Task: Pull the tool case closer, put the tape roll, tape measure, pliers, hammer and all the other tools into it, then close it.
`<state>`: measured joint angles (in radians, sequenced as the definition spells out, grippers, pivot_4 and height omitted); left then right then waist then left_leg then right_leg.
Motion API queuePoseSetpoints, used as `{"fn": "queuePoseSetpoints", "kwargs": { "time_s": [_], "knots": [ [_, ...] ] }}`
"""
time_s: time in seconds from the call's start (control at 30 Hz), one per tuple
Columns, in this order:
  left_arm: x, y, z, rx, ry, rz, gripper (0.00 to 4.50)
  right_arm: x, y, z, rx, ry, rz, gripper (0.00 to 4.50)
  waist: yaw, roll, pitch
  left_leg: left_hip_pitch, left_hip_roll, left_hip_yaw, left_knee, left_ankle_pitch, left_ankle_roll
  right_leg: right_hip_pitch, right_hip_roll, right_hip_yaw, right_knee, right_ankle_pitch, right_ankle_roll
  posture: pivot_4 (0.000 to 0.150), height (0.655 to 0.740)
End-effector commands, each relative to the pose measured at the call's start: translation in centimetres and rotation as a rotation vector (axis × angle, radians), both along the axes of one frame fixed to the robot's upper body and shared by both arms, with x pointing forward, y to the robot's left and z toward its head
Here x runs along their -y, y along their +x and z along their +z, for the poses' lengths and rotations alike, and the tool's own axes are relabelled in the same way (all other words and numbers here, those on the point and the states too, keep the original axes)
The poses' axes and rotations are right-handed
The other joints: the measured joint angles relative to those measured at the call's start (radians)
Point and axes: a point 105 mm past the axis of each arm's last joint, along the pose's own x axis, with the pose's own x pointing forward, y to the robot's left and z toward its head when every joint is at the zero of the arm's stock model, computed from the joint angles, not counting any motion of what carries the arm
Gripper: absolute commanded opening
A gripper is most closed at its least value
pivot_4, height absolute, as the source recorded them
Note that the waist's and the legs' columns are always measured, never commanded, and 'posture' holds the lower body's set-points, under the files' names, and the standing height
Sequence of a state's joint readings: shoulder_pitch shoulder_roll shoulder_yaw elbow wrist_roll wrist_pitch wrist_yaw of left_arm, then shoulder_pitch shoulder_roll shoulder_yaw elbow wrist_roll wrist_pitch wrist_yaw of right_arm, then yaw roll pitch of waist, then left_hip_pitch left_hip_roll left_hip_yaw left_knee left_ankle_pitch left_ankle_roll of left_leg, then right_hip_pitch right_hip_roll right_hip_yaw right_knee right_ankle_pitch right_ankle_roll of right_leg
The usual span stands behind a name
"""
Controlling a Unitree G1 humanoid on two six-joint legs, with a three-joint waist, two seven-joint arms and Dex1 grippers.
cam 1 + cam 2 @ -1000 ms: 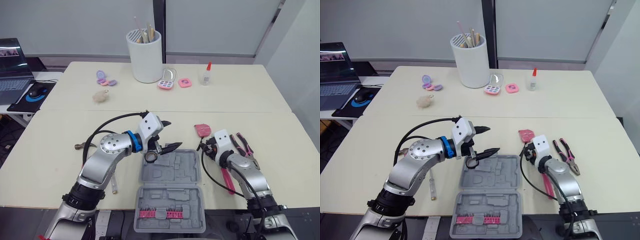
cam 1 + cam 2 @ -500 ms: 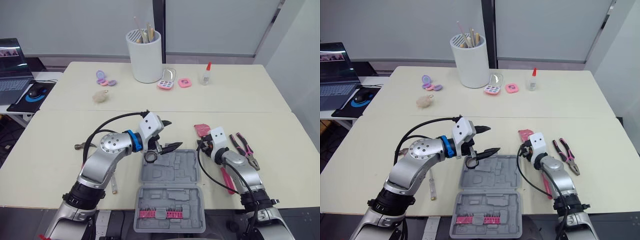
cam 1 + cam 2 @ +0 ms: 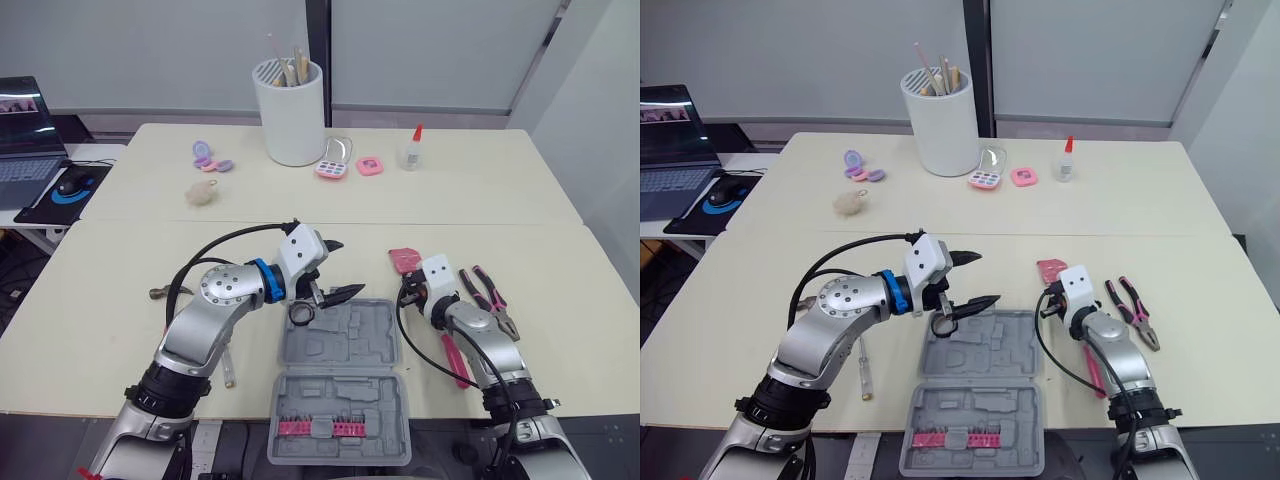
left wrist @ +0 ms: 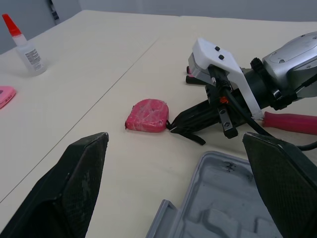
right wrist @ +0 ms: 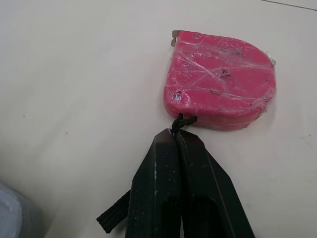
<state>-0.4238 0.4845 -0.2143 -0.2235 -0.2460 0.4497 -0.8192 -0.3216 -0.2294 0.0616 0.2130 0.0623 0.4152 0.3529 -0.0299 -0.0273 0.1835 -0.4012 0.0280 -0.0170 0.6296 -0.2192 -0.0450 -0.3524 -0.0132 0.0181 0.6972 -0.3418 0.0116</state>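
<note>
The grey tool case (image 3: pixel 352 348) lies open at the table's near edge, with pink bits in its near half. A tape roll (image 3: pixel 302 314) sits in the case's far left corner. My left gripper (image 3: pixel 345 268) hovers open just above that corner. The pink tape measure (image 5: pixel 220 82) lies on the table right of the case. My right gripper (image 5: pixel 176 136) is shut, its tips at the measure's black strap (image 5: pixel 111 220), which runs between the fingers. Pink-handled pliers (image 3: pixel 490 298) lie to the right. A hammer's head (image 3: pixel 158 293) shows left of my left arm.
A pink-handled tool (image 3: pixel 452 358) lies under my right forearm. At the back stand a white pot of brushes (image 3: pixel 292 110), a glue bottle (image 3: pixel 411 148), pink cosmetic cases (image 3: pixel 334 160) and a fluffy ball (image 3: pixel 202 193). A laptop (image 3: pixel 25 120) sits on the far left desk.
My right gripper has shifted slightly and closed at the tape measure's near side and now rests at its strap. The left arm has stayed still.
</note>
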Motion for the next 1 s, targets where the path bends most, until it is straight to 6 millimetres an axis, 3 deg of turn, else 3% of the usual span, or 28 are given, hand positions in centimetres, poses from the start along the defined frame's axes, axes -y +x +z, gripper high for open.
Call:
{"fn": "queuePoseSetpoints", "kwargs": {
  "time_s": [0.03, 0.23, 0.43, 0.63, 1.0],
  "knots": [
    [0.6, -0.4, 1.2, 0.037, -0.019, -0.043, 4.5, 1.7, -0.3, 0.6, 0.024, -0.02, -0.012, 0.01, 0.002, 0.0, 0.0, 0.0, 0.0, 0.0, 0.0, 0.0, 0.0, 0.0, 0.0, 0.0, 0.0, 0.0, 0.0, 0.15, 0.74],
    [0.6, -1.8, 1.2, 0.018, -0.014, -0.118, 4.5, 3.0, -2.2, 1.8, 0.004, -0.029, 0.104, 0.01, 0.003, 0.0, 0.0, -0.001, -0.001, 0.0, 0.0, 0.0, 0.0, 0.0, -0.001, 0.0, -0.001, 0.0, 0.0, 0.15, 0.74],
    [0.6, -3.2, 0.9, -0.019, -0.008, -0.176, 4.5, 3.7, -5.8, 2.3, -0.092, -0.033, 0.249, 0.01, -0.001, 0.0, 0.0, 0.0, 0.0, -0.001, 0.0, 0.0, 0.0, 0.0, 0.001, 0.0, -0.001, 0.0, 0.0, 0.15, 0.74],
    [0.9, -4.8, 0.0, -0.057, 0.008, -0.244, 4.5, 3.1, -9.6, 2.7, -0.197, -0.013, 0.386, 0.01, 0.0, 0.0, 0.0, 0.0, 0.0, -0.001, 0.0, 0.0, 0.0, 0.0, 0.001, 0.0, -0.001, 0.0, 0.0, 0.15, 0.74],
    [1.0, -7.3, -1.1, -0.132, 0.051, -0.36, 4.5, 3.0, -15.1, 1.5, -0.378, 0.046, 0.429, 0.01, 0.001, 0.0, 0.0, -0.001, 0.0, -0.001, 0.0, 0.0, 0.0, 0.001, 0.001, 0.0, -0.002, -0.003, 0.005, 0.15, 0.74]
  ]
}}
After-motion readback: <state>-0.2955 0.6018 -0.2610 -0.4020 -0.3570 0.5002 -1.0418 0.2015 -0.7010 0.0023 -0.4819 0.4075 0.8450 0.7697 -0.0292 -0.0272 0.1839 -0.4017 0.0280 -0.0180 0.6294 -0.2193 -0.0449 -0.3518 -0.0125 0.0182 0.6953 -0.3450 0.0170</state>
